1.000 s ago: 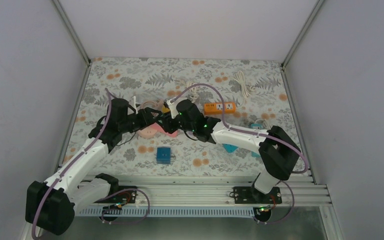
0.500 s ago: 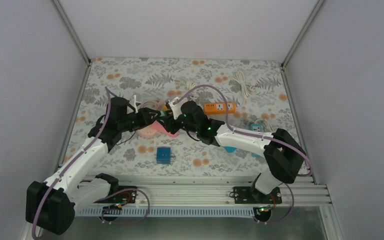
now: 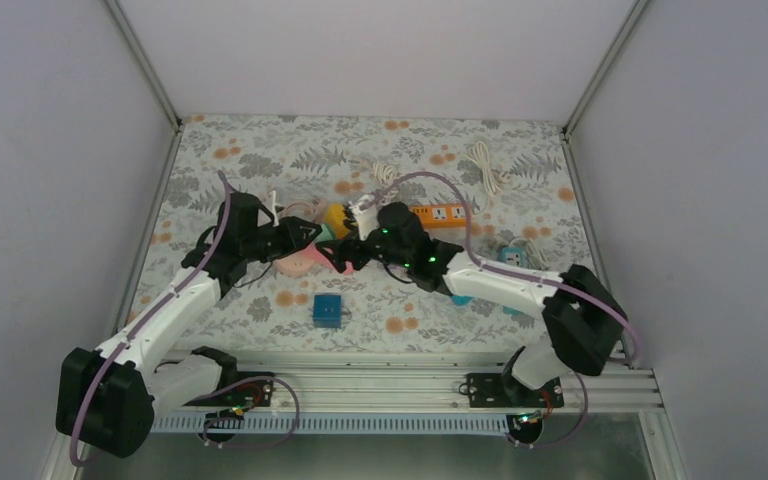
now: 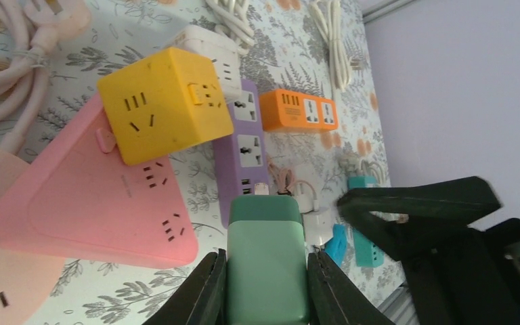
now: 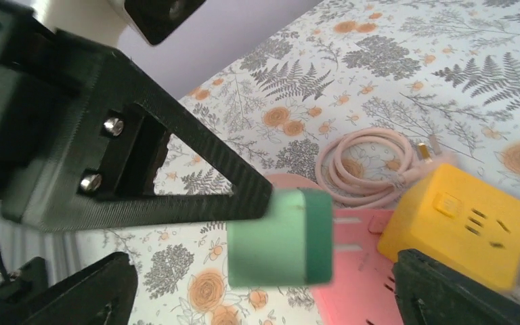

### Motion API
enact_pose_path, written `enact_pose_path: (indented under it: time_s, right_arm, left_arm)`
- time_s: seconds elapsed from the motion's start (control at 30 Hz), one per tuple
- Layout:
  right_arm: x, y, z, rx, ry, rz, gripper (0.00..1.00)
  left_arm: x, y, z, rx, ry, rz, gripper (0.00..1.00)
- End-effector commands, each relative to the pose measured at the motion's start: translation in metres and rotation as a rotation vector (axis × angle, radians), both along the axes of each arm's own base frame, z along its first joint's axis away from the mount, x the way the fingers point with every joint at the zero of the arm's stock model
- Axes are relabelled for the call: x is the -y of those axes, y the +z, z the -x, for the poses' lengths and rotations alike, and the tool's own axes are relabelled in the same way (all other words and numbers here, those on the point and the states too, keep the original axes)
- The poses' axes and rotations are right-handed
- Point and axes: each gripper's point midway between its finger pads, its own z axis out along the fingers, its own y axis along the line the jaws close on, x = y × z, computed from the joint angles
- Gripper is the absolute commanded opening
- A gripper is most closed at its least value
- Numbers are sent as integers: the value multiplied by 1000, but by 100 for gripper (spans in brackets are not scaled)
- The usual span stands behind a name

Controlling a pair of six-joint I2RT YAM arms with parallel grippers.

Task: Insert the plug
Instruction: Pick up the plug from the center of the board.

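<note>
The plug (image 4: 266,230) is a green block with two metal prongs (image 5: 349,240), held in the air well above the table. My left gripper (image 4: 266,265) is shut on its sides, one finger (image 5: 176,183) lying along its top in the right wrist view. The prongs point toward a pink triangular power strip (image 4: 88,196) and are short of its slots. My right gripper (image 5: 271,288) stands wide open around the plug without touching it. From above, both grippers meet near the plug (image 3: 326,232).
A yellow cube socket (image 4: 162,101) sits on the pink strip's far corner. Beyond it are a purple strip (image 4: 247,145), an orange strip (image 3: 440,213), and a coiled pink cable (image 5: 372,162). A blue cube (image 3: 327,310) sits nearer the arms, and teal adapters (image 3: 510,255) lie right.
My left gripper closed on the green plug. My right gripper then opened wide and let go of it, and its arm shifted slightly right.
</note>
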Motion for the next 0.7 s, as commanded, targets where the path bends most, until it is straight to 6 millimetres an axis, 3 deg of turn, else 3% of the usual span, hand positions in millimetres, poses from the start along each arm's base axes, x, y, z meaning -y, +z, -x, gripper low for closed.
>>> enact_pose_path:
  time_s: [0.0,0.23,0.4,0.6,0.67]
  right_arm:
    - [28,36,7,-16,51,-183,98]
    - [55,51,8,-294,121,-357,96]
    - [45,66,22,-418,256,-417,94]
    - [34,102,42,-451,438,-486,91]
    - [33,114,43,-444,453,-504,86]
  left_arm:
    - [-2,14,-8,61,-16,-34,22]
    - [10,51,7,176,-152,-17,22]
    - [26,90,30,282,-317,61,22]
    - [38,123,51,355,-449,156,22]
    - [39,129,56,375,-477,167,22]
